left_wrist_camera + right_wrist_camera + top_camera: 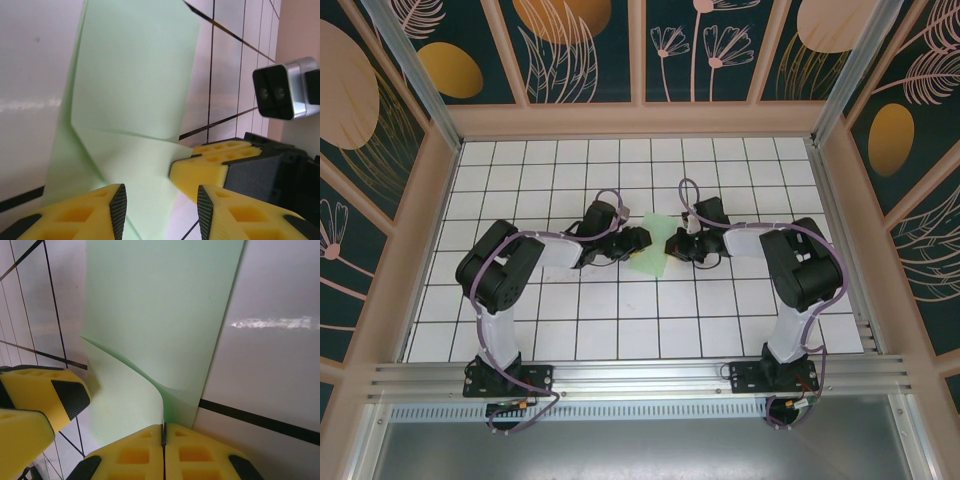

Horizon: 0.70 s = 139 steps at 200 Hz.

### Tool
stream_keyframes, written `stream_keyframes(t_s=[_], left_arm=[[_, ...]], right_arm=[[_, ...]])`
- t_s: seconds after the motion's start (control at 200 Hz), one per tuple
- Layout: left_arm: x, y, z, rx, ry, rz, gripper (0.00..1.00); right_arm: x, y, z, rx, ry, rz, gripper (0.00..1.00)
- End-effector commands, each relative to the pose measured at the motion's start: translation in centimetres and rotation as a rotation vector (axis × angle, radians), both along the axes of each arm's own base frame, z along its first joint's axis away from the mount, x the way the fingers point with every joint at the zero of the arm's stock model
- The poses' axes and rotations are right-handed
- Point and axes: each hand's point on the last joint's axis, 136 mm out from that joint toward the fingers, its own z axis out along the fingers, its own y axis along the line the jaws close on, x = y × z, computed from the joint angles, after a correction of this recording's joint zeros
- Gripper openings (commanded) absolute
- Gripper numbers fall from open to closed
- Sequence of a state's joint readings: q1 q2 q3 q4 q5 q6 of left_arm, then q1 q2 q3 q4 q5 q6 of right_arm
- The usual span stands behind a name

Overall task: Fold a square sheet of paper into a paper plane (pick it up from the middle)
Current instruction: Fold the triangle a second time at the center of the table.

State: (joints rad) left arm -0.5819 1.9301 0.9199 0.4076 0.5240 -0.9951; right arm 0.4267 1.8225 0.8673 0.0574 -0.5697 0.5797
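The square sheet of paper (651,254) is pale green, partly folded, and lies on the tiled table between my two grippers. In the right wrist view one flap of the paper (160,305) curls up from the table, and my right gripper (163,432) is shut on that raised edge. My left gripper (161,210) is open, its black-padded fingers spread over the near part of the paper (135,85), gripping nothing. From above, the left gripper (640,240) and right gripper (671,245) face each other across the sheet. A paper plane is out of view.
White tiled table (620,320) with black grid lines, walled by wooden-framed patterned panels (410,250). The right gripper's yellow fingers (212,167) sit close beside my left fingers, and the right wrist camera (280,92) is just behind them. An aluminium rail (640,375) runs along the near edge.
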Motion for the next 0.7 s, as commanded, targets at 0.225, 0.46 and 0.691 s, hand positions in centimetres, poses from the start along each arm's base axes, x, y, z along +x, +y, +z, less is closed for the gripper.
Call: stream_keyframes(t_s=[0.225,0.46,0.691], left_arm=[[0.0,0.1,-1.0,0.043,0.007,-0.008,0.45],[-0.3,0.5,-1.3,0.040,0.031,0.011,0.45],[-0.4,0.7,-1.5,0.047,0.031,0.023,0.45]], right_arm=[[0.0,-1.0,0.0,-0.008,-0.006,-0.036,0.07],[0.0,-1.3,0.1,-0.006,-0.008,-0.059,0.07],[0.0,-1.8,-0.1,0.000,0.001,-0.084,0.07]])
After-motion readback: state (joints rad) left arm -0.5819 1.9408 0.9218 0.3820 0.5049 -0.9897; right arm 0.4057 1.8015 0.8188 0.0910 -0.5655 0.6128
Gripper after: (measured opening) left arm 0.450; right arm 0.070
